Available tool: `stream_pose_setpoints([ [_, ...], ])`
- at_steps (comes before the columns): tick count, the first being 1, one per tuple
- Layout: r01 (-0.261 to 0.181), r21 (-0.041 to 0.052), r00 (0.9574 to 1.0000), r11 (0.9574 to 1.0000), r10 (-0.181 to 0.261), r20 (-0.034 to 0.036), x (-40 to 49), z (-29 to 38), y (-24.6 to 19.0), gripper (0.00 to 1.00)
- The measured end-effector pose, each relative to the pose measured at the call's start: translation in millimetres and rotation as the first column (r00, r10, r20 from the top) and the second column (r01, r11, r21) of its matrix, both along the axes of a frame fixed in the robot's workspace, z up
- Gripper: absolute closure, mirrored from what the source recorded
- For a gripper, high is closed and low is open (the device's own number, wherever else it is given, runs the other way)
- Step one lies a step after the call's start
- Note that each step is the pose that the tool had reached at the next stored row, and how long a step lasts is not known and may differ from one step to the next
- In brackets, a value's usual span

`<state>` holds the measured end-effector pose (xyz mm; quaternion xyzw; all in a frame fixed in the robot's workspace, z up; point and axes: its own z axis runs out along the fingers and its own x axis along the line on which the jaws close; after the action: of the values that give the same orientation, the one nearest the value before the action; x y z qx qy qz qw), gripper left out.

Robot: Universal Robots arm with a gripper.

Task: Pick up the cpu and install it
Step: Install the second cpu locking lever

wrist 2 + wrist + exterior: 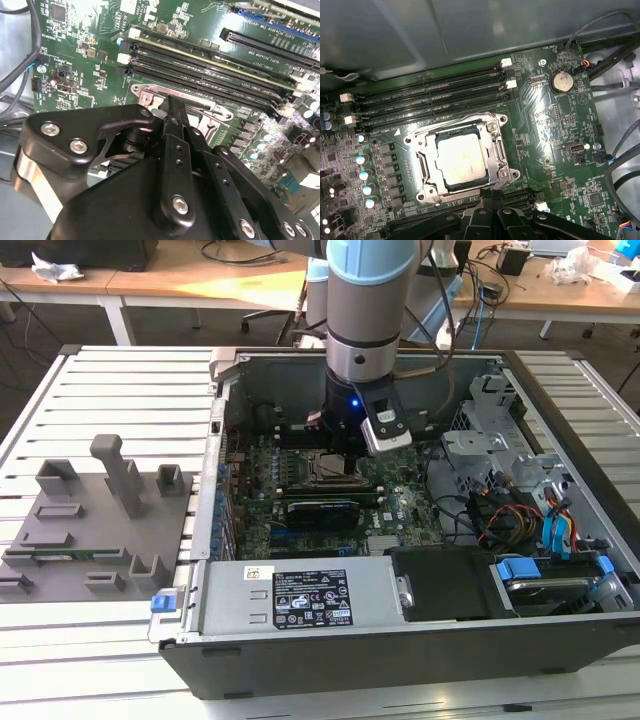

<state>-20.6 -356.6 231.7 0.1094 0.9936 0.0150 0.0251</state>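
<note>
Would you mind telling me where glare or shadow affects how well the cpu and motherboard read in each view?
In the first wrist view, the cpu in its socket looks pale and slightly washed out, with sheen across the motherboard. In the second wrist view, the gripper is dark in the foreground and hides most of the socket. In the exterior view, the arm shades the socket area.

A slatted white table point(110, 375) carries an open computer case point(400, 640) and a grey fixture tray point(95, 530).
</note>
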Motion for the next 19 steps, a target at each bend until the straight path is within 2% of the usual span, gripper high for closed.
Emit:
stream_pose_setpoints([
  [4, -0.034, -0.0008, 0.9994, 0.9994, 0.034, -0.0001, 0.0, -2.7, -2.6, 0.89],
  [9, -0.074, -0.0008, 0.9973, 0.9973, 0.074, -0.0001, -1.3, -4.2, -3.4, 0.89],
  [15, -0.076, -0.0007, 0.9971, 0.9971, 0.076, 0.0000, -2.5, -4.4, -3.4, 0.89],
  [19, -0.076, -0.0009, 0.9971, 0.9971, 0.076, -0.0001, -11.6, -4.7, -3.5, 0.89],
])
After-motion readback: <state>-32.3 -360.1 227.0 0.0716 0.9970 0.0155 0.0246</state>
